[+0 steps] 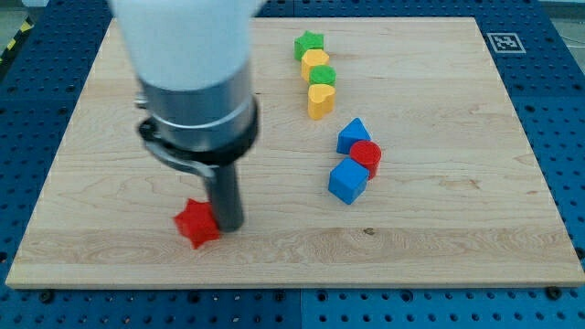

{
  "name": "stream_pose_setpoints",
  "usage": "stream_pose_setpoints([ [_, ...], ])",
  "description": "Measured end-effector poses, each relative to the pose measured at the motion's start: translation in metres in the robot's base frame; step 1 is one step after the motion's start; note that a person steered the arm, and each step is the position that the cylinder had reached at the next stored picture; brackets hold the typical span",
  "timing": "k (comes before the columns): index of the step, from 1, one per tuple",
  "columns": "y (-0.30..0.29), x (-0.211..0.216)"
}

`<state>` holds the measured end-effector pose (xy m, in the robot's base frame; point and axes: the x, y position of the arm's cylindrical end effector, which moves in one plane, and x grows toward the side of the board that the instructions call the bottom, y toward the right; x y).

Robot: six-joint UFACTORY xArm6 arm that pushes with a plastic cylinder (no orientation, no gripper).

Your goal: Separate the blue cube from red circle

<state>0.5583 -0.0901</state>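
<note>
The blue cube lies right of the board's middle, touching the red circle just above and to its right. A blue triangle-like block touches the red circle from above. My tip is far to the view's left of them, low on the board, right next to a red star-shaped block on its left side.
A column of blocks stands near the top centre: green star, yellow round block, green block, yellow heart. The wooden board lies on a blue perforated table. The arm's wide body covers the upper left.
</note>
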Motion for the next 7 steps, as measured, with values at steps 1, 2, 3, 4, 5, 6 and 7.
stream_pose_setpoints([
  [1,-0.013,-0.001],
  [2,0.032,0.006],
  [3,0.121,0.046],
  [4,0.196,0.060],
  [5,0.281,0.031],
  [6,0.296,-0.017],
  [7,0.263,-0.046],
])
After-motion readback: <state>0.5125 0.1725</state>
